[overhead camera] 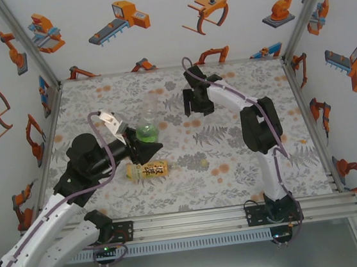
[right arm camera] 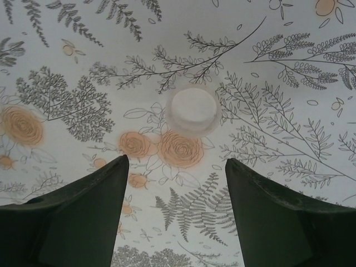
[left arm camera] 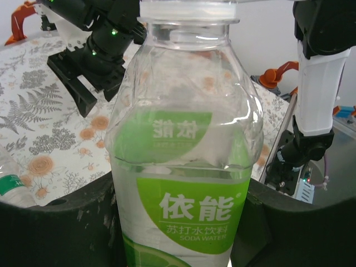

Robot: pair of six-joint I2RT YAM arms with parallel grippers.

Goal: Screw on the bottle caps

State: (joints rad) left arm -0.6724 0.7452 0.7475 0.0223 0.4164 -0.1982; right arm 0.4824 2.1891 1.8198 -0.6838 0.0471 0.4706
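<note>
My left gripper (overhead camera: pixel 146 145) (left arm camera: pixel 183 222) is shut on the clear bottle with the green label (overhead camera: pixel 147 132) (left arm camera: pixel 183 167) and holds it upright over the middle of the table. The frame's edge cuts off the bottle's top in the left wrist view. The amber bottle (overhead camera: pixel 148 170) lies on its side just in front of it. My right gripper (overhead camera: pixel 197 100) (right arm camera: pixel 175 160) (left arm camera: pixel 94 99) hangs open to the bottle's right, pointing down at the table. A white bottle cap (right arm camera: pixel 193 109) lies flat on the tablecloth just beyond its fingertips, touching neither finger.
Part of another clear bottle (left arm camera: pixel 6 186) lies at the left edge of the left wrist view. The floral tablecloth (overhead camera: pixel 233 159) is bare on the near right. Walls close in the table on three sides, with an aluminium rail (overhead camera: pixel 239 211) along the near edge.
</note>
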